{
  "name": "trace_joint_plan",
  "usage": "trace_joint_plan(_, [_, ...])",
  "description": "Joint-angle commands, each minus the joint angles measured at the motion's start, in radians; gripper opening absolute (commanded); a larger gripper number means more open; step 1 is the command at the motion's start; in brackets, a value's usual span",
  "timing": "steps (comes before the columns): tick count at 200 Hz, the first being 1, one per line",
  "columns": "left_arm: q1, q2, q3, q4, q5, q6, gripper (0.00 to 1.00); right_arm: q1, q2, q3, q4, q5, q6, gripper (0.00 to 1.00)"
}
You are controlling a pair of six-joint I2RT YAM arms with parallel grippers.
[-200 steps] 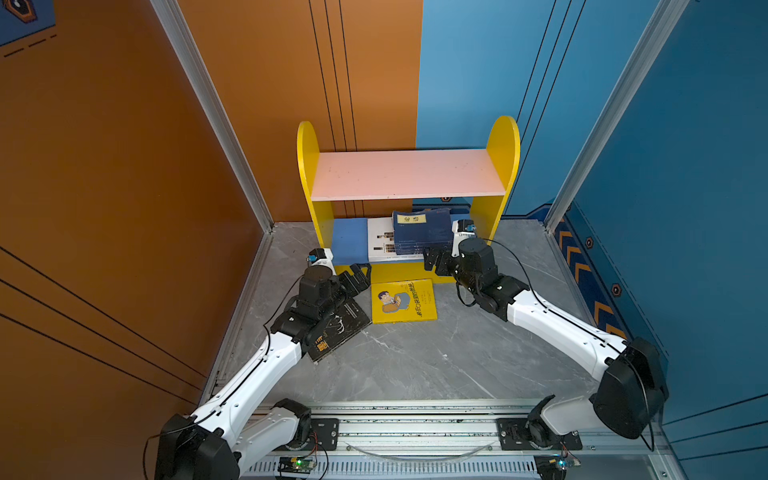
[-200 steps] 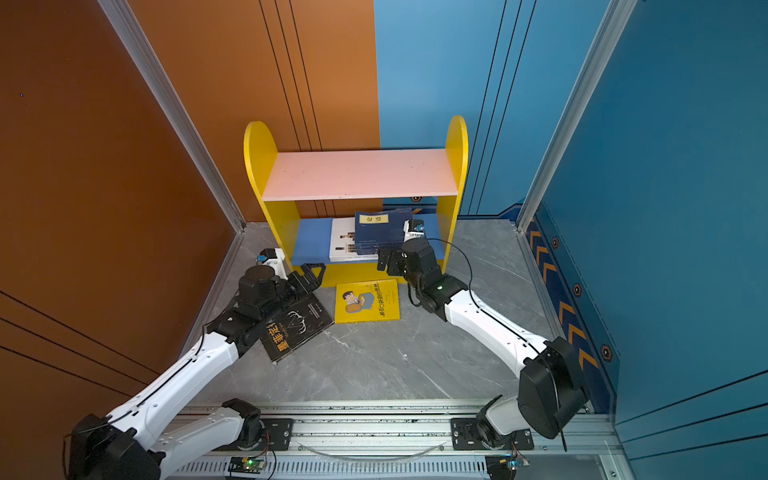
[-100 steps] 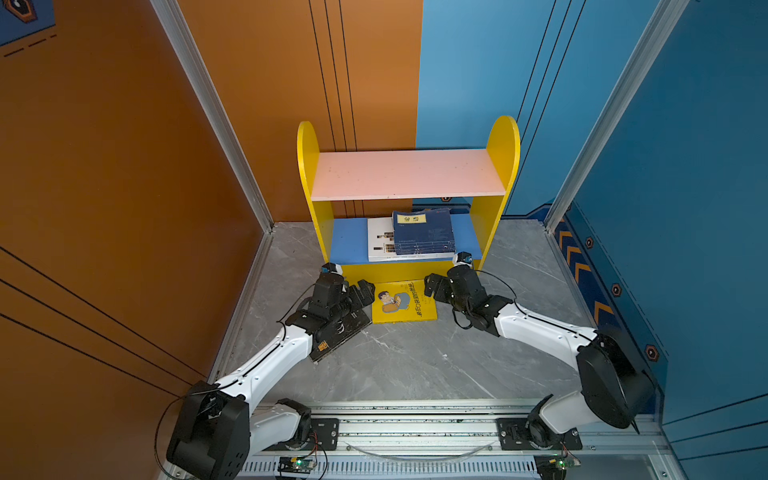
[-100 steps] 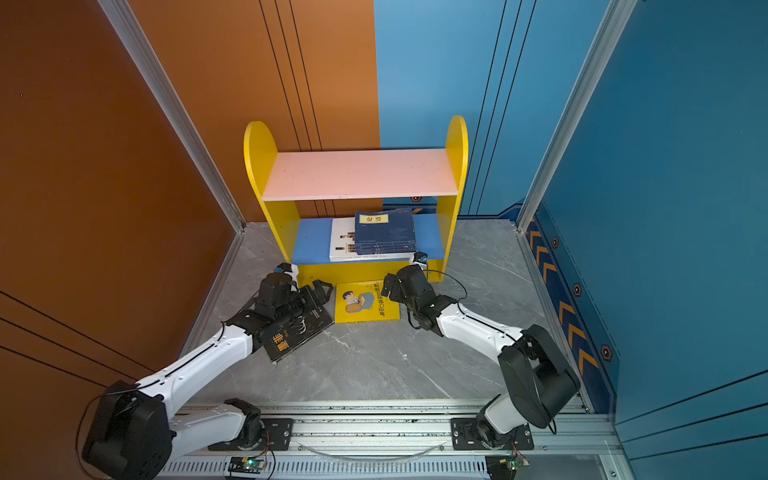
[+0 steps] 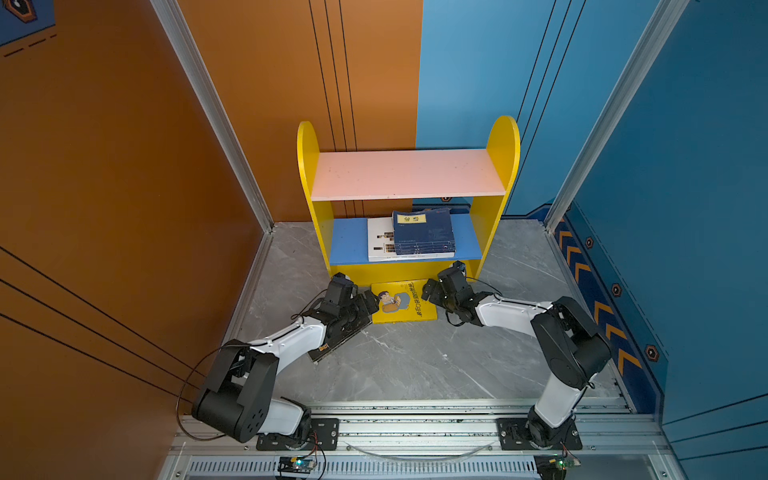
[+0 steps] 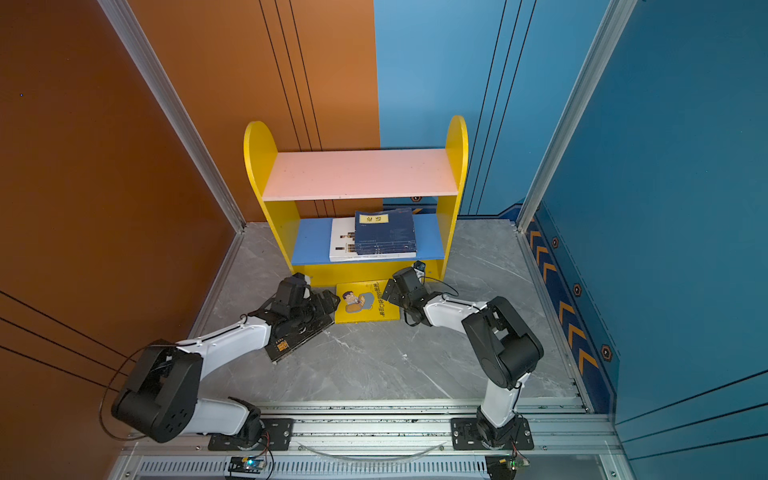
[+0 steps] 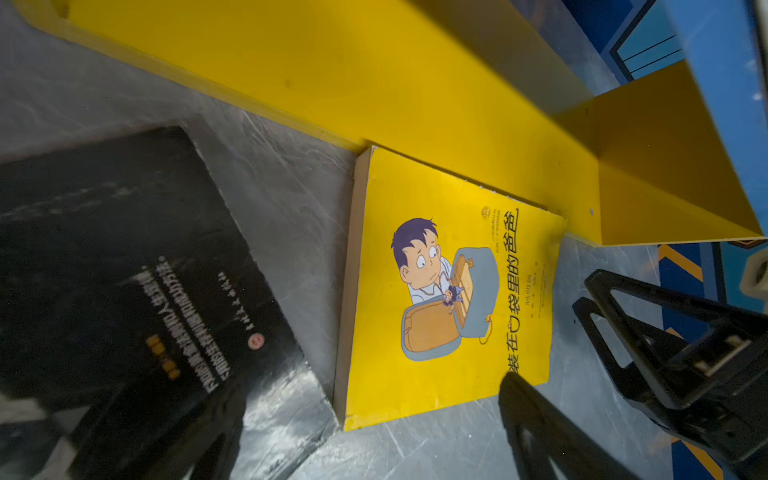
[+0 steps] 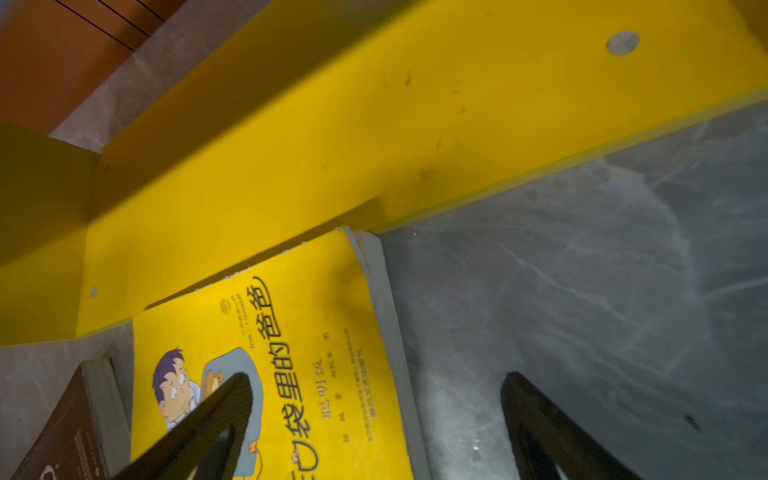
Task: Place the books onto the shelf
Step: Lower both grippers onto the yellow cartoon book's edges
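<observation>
In a top view, the left gripper (image 5: 371,301) and right gripper (image 5: 428,291) are gaping wide, empty, flanking the yellow book (image 5: 405,305) touching the shelf (image 5: 504,158).

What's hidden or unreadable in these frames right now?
- Black book: both top views, left arm covers most of it; left wrist view, print blurred.
- White book: top views, navy stack hides most of its cover; the stack's books are too thin to count.
- Yellow book: right wrist view, bottom edge cuts it; a finger of the right claw covers the cartoon.
</observation>
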Motion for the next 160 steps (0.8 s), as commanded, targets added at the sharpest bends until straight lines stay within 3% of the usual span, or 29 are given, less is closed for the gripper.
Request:
trace_joint_plan(1, [-0.015, 0.049, 0.048, 0.054, 0.022, 0.026, 0.95, -0.004, 0.031, 0.034, 0.008, -0.045, 0.022, 0.95])
trace_joint_plan(106, [-0.103, 0.319, 0.192, 0.068, 0.01, -0.007, 0.89, -0.003, 0.075, 0.032, 0.04, -0.206, 0.064, 0.91])
trace_joint_plan(160, [-0.177, 0.336, 0.221, 0.136, 0.102, -0.031, 0.87, -0.049, -0.061, -0.096, 0.139, -0.286, 0.156, 0.87])
